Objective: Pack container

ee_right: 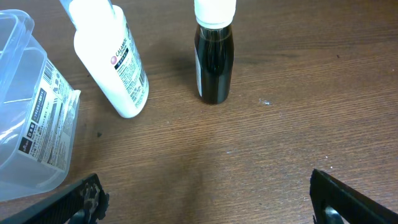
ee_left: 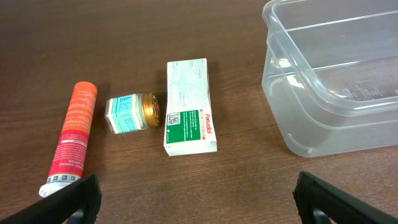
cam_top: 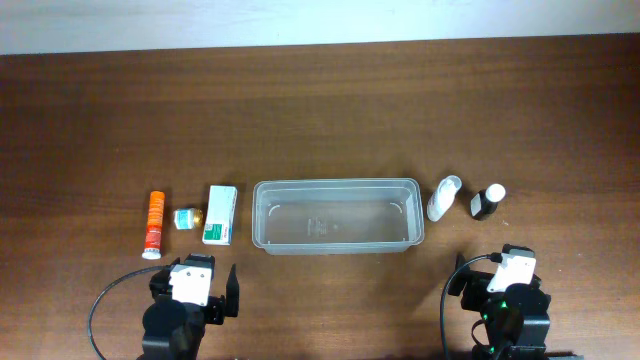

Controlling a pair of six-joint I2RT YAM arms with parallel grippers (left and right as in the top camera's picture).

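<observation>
Ahead of the left gripper [ee_left: 196, 202], whose fingers [ee_left: 68, 199] sit wide apart w/ nothing between them, three small items lie in a row on the brown table [cam_top: 320, 100]. Front-left of it is an orange tube [ee_left: 71, 140], lying flat, white cap end toward the gripper. Just right of the tube is a small jar [ee_left: 130, 113] on its side, gold lid facing the box. Straight ahead lies a white-and-green box [ee_left: 188, 106], flat, long side running away from the gripper, near the jar but apart from it. Front-right of this gripper is the container [cam_top: 336, 215], a clear tub, open side up, nothing in it, well apart from the box.

Right gripper [ee_right: 208, 202]: fingers [ee_right: 336, 199] also spread wide, holding nothing. Straight ahead of it stands a dark bottle [ee_right: 214, 56] w/ a white cap, upright. Front-left stands a white bottle [ee_right: 115, 62], upright, its top cut off by the frame edge in the wrist view. Far left of this gripper is the container's end wall, w/ a printed label on it. From overhead the white bottle seems just clear of that wall, approx. beside its far corner, though the gap is too small to be sure. Both grippers sit back from the row of things, touching none.
</observation>
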